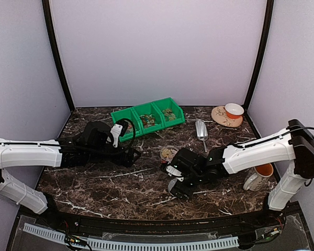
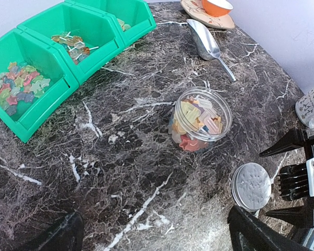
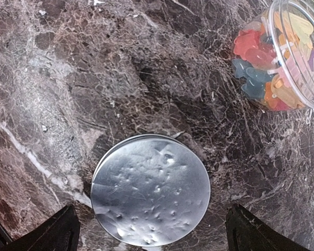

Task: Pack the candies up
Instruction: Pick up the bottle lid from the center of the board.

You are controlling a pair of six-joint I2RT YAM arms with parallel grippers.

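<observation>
Slippage threatens: right gripper (image 3: 150, 219) and left gripper (image 2: 154, 230) both gape empty. Pinching the flat lid (image 3: 146, 178) could skid it into the open jar (image 2: 178, 115), spilling candies (image 2: 196, 119).

The bins (image 2: 102, 21) are bright green, the table (image 2: 136, 178) dark brown marble veined white, the candies (image 2: 196, 123) red, orange, yellow and blue, the lid (image 3: 149, 191) dull silver.
</observation>
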